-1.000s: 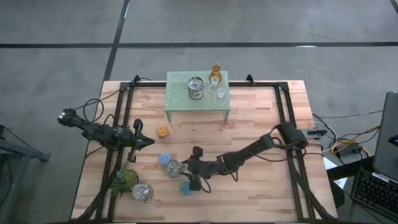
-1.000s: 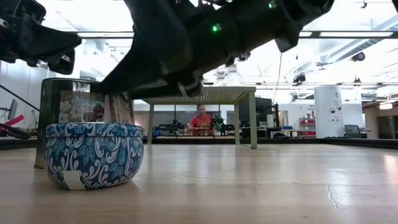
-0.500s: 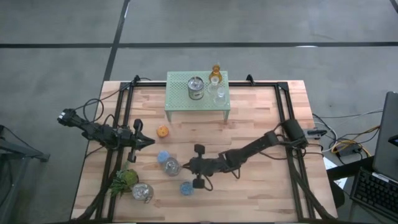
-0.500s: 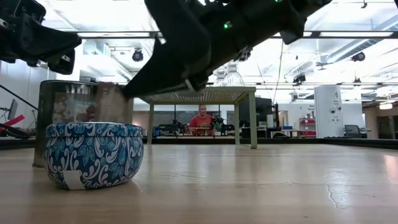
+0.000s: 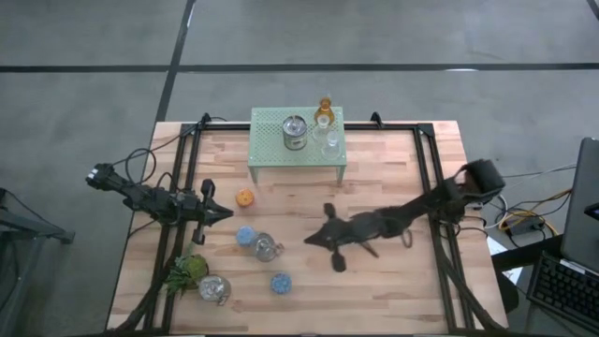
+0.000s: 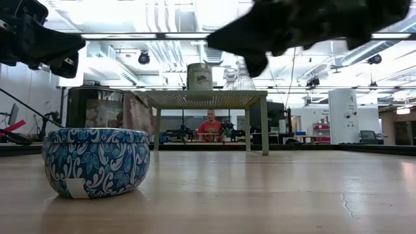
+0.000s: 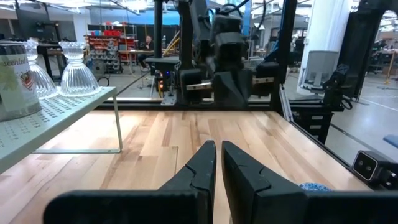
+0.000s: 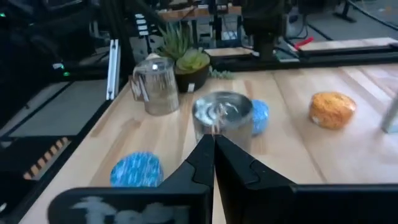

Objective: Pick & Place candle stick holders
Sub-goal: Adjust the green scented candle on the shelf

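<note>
While five small round holders lie scattered on the near-left of the wooden table (image 5: 393, 168) in the high view, the right gripper (image 5: 312, 241) hangs clenched and empty just beside the silvery metal tin holder (image 5: 265, 248). The left gripper (image 5: 225, 212), also clenched on nothing, waits near the orange round holder (image 5: 245, 197). On the pale-green mesh stand (image 5: 271, 150) four holders already sit.

From the low view, the blue patterned tin holder (image 6: 96, 161) looks light, stiff and smooth-sided, so likely slippery; I would pinch it across the rim.

Seen from the left wrist, the clear ribbed glass holder (image 7: 78, 77) on the stand looks fragile.

The right wrist view shows the silvery tin straight ahead, its open rim the best hold.
</note>
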